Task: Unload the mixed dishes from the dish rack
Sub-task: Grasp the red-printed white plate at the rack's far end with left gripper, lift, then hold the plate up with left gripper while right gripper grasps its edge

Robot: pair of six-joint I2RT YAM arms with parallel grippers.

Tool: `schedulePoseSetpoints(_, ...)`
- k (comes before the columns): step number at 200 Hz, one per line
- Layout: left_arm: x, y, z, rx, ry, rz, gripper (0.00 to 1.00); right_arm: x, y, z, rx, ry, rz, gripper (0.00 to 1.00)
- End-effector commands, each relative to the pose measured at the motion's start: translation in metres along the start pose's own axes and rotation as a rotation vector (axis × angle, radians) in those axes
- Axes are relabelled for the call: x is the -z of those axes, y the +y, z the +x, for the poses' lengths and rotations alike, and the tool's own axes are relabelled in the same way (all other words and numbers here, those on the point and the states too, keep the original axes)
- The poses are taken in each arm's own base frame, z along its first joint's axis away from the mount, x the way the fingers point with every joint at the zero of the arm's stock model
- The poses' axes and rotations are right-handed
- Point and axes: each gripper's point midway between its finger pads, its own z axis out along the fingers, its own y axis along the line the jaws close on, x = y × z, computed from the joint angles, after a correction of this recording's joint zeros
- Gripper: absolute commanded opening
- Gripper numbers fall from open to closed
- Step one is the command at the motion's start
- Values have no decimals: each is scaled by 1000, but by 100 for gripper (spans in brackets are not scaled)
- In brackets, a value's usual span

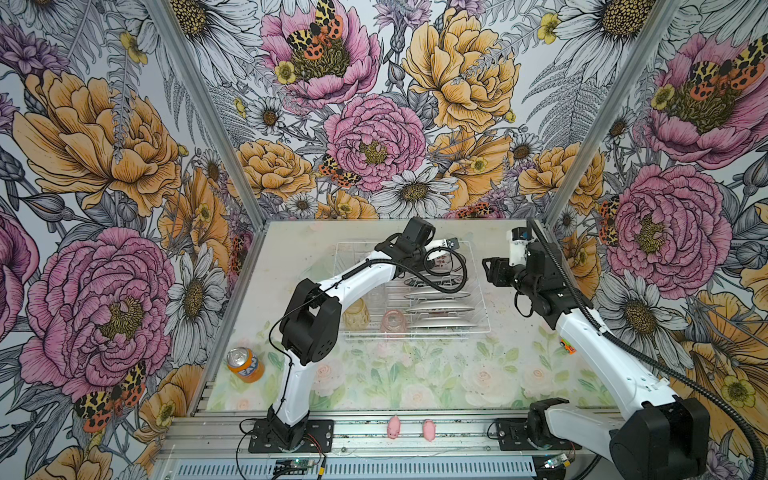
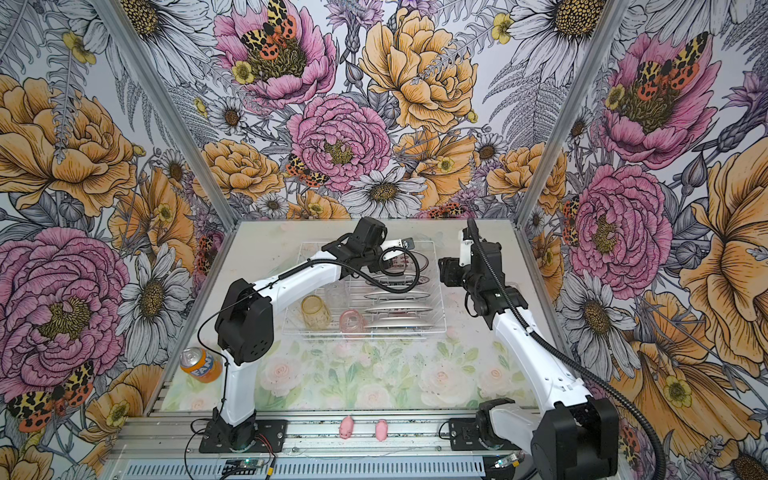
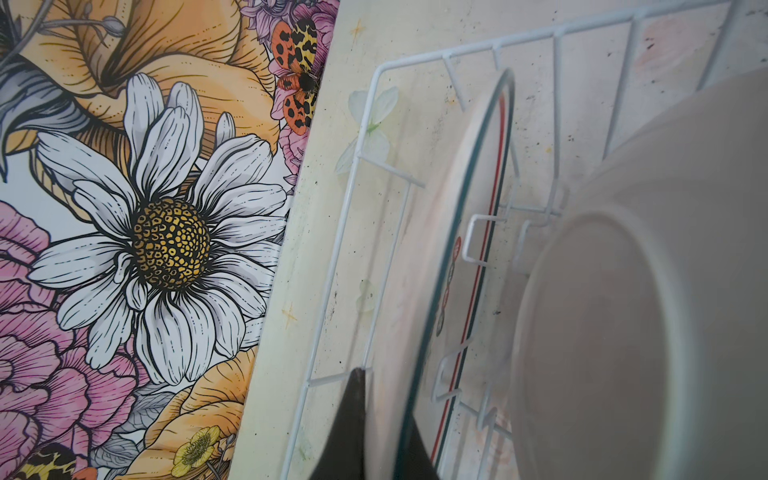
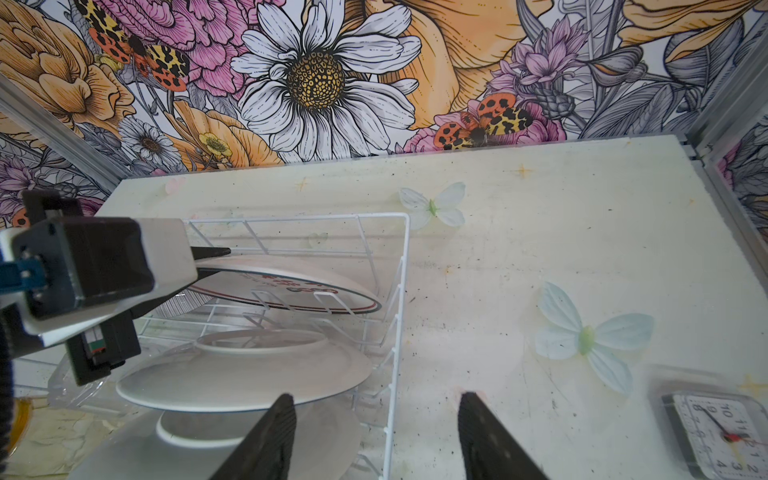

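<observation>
Left claw [image 4: 214,262] clamped on plate [image 4: 291,286] rim: white, dark-edged with red line, printed characters, tilted at rack's [image 4: 405,257] far end. Right claw [image 4: 376,399] apart, over rack's edge.

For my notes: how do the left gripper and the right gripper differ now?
The left gripper is shut on the rim of the farthest plate; the right gripper is open and empty. The left gripper reaches into the dish rack; the right gripper hangs at its side wall. Both have dark fingers.
</observation>
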Motion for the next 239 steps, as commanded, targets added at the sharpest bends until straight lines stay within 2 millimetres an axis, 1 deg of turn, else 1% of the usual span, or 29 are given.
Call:
schedulePoseSetpoints(1,44,57,-33,112,-128,-187,0,8,3,-15,25,-42,0,64)
schedulePoseSetpoints(25,63,73,-38,144,-160,-243,0,8,3,-15,23,-42,0,64)
schedulePoseSetpoints(50,84,89,-39,184,-190,-300,0,8,4,-15,25,-43,-2,64)
schedulePoseSetpoints(54,86,91,-39,194,-197,-303,0,8,3,-15,23,-42,-1,64)
schedulePoseSetpoints(62,86,92,-35,212,-198,-301,0,8,4,-16,25,-45,-2,64)
schedulePoseSetpoints(64,99,99,-40,219,-219,-317,0,8,4,-16,24,-44,-4,64)
schedulePoseSetpoints(67,104,102,-40,228,-228,-323,0,8,4,-16,23,-44,-4,64)
schedulePoseSetpoints(98,130,119,-37,346,-293,-325,0,10,5,-18,25,-49,-22,64)
schedulePoseSetpoints(124,153,133,-34,511,-382,-247,0,14,10,-21,9,-53,-80,64)
schedulePoseSetpoints(140,165,135,-34,600,-429,-180,0,16,17,-23,-6,-57,-139,64)
schedulePoseSetpoints(155,172,131,-36,675,-466,-107,0,20,27,-26,-16,-73,-219,64)
schedulePoseSetpoints(179,180,124,-38,830,-534,67,0,30,54,-32,-24,-105,-411,64)
schedulePoseSetpoints(203,184,122,-34,986,-615,226,0,43,79,-41,-38,-145,-589,65)
schedulePoseSetpoints(213,183,121,-31,1042,-639,280,0,46,83,-44,-55,-163,-622,65)
schedulePoseSetpoints(227,181,117,-29,1087,-655,332,0,46,81,-48,-68,-178,-625,65)
schedulePoseSetpoints(239,178,111,-32,1109,-659,370,0,44,80,-49,-78,-180,-626,65)
